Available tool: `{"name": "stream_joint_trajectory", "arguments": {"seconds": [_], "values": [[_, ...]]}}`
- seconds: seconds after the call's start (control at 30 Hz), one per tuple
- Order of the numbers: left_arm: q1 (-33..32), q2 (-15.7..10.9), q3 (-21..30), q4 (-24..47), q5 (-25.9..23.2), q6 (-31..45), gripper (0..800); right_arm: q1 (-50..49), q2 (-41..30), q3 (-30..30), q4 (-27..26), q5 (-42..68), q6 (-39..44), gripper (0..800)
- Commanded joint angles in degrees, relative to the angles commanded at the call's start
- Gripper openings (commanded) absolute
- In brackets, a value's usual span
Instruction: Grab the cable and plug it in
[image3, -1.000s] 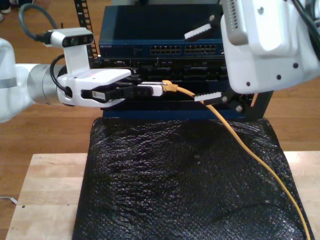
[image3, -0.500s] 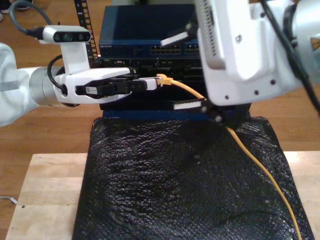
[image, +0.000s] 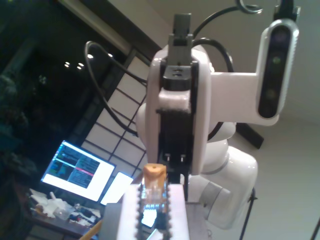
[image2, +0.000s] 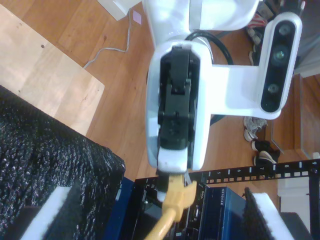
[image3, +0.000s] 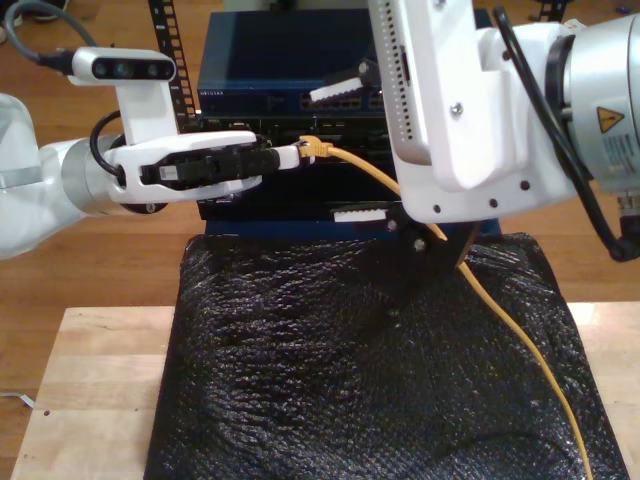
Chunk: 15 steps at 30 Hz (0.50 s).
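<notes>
The yellow-orange cable (image3: 500, 320) runs from the exterior view's lower right up to its plug (image3: 310, 148) in front of the rack. My first gripper (image3: 290, 155), reaching in from the exterior view's left, is shut on the plug end. Its own view shows the orange boot and clear plug (image: 154, 187) between its white pads (image: 177, 215). My second gripper (image3: 335, 152) is open, one white-padded finger (image3: 335, 90) above the cable and one below, just behind the plug. Its own view shows the cable (image2: 172, 205) hanging from my first gripper (image2: 175, 167).
A blue network switch (image3: 280, 70) with rows of ports tops the black rack behind the grippers. A crinkled black mat (image3: 350, 370) covers the wooden table (image3: 90, 380). The second arm's large white body (image3: 470, 110) fills the exterior view's upper right.
The second arm has swung toward the exterior view's left, bringing its open fingers around the cable near the plug. My first gripper has shifted slightly up and left with the plug.
</notes>
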Motion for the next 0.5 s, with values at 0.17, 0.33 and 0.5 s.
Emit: {"name": "stream_joint_trajectory", "arguments": {"seconds": [0.17,0.33,0.5], "values": [[0.0,0.0,0.1,0.0,0.1,0.0,14,0.4,-0.9,0.6,0.1,-1.9,0.2,649],[0.0,0.0,0.2,0.0,0.4,0.0,14,0.7,-0.8,0.9,0.1,-2.0,0.4,596],[0.0,0.0,0.2,0.0,0.5,0.0,14,0.7,-0.7,1.1,0.1,-2.1,0.4,556]]}}
